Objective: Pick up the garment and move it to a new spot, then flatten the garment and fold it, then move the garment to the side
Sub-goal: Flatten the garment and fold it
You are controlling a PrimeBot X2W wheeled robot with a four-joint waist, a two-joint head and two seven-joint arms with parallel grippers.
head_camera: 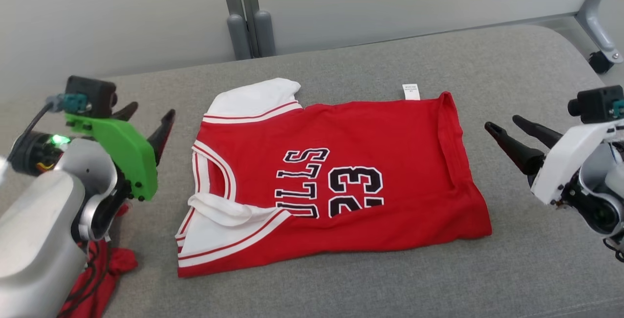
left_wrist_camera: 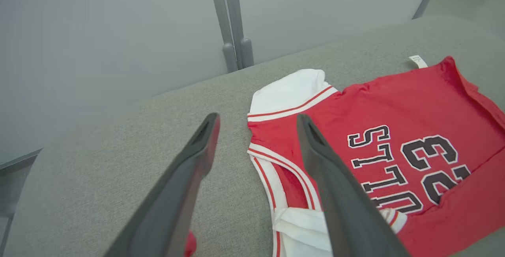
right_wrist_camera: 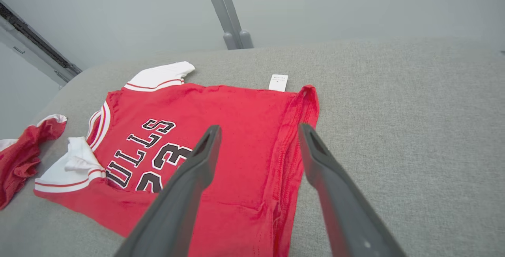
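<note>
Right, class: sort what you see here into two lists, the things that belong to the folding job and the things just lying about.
Belongs to the job:
red jersey
left gripper, open
right gripper, open

Just lying about:
crumpled red cloth
grey posts
wheel

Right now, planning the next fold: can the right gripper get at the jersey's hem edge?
Probably yes: the right gripper stands open beside the jersey, apart from its hem, with bare grey cushion between them.
</note>
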